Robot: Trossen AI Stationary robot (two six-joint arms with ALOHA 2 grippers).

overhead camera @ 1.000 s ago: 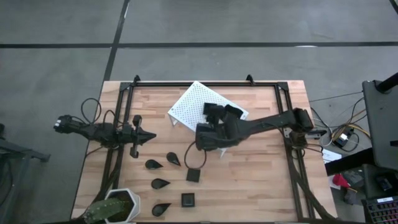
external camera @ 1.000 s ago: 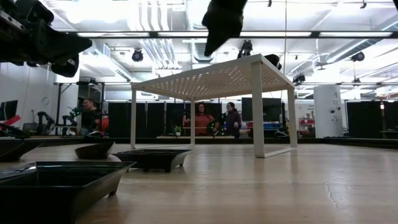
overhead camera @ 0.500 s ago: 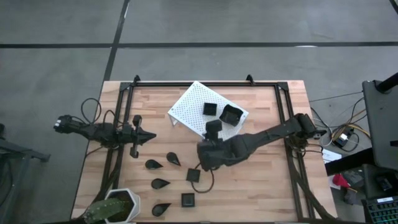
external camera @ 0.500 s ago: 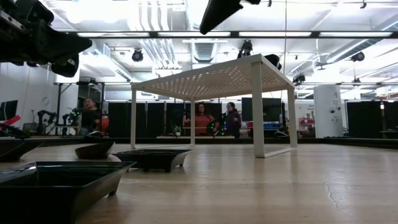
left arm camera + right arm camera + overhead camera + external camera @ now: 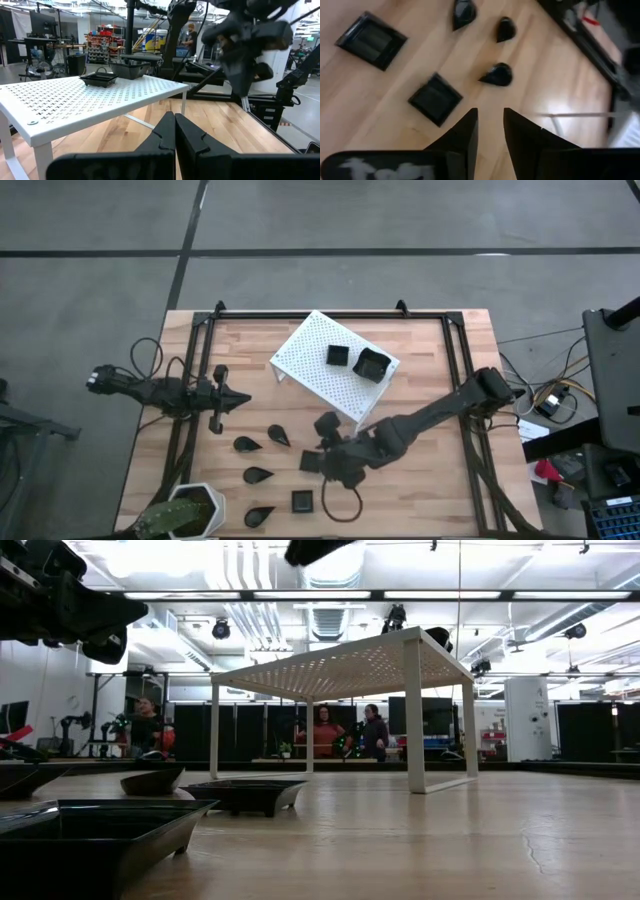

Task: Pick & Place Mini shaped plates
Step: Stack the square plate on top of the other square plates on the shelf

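Two black square plates (image 5: pixel 339 355) (image 5: pixel 373 364) sit on top of the white perforated rack (image 5: pixel 320 375). On the wood lie several teardrop plates (image 5: pixel 247 444) (image 5: pixel 279 435) (image 5: pixel 258 475) and two squares (image 5: pixel 311 462) (image 5: pixel 302 501). My right gripper (image 5: pixel 328 460) hovers open above the table plates, holding nothing. In the right wrist view its gap (image 5: pixel 490 114) is above bare wood beside a square plate (image 5: pixel 436 98). My left gripper (image 5: pixel 238 396) waits shut at the table's left, its fingers (image 5: pixel 175 127) pointing at the rack (image 5: pixel 90 97).
A white hexagonal plant pot (image 5: pixel 190 515) stands at the near left corner. The black frame rails (image 5: pixel 465 410) run along the table's sides. In the low view the rack (image 5: pixel 350 665) stands on thin legs, with plates (image 5: pixel 245 792) in front. People stand in the room behind.
My right gripper has swung away from the rack's near side toward the table's near edge, and now hangs over the square and teardrop plates on the wood. The two plates on the rack, partly covered before, show fully. The left arm has kept still.
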